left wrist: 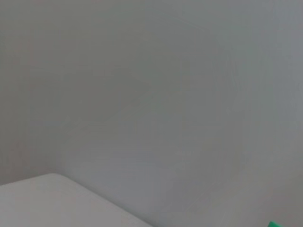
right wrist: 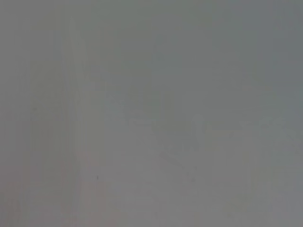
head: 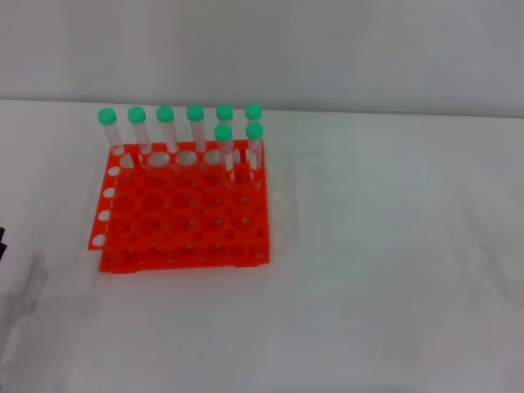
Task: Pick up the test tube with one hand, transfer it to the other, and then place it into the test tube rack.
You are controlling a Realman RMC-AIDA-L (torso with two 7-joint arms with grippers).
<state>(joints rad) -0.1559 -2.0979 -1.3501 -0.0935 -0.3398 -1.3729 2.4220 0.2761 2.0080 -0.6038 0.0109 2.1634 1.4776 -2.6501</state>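
Note:
The orange-red test tube rack stands on the white table, left of centre in the head view. Several clear test tubes with green caps stand upright in its far holes: a back row and two in the second row, at the right. No tube lies loose on the table. Only a small black sliver at the left edge shows of my left arm, well clear of the rack. My right gripper is out of view. A sliver of green cap shows at the edge of the left wrist view.
The white table stretches wide to the right of and in front of the rack. A grey wall rises behind it. The left wrist view shows the wall and a table corner. The right wrist view shows only plain grey.

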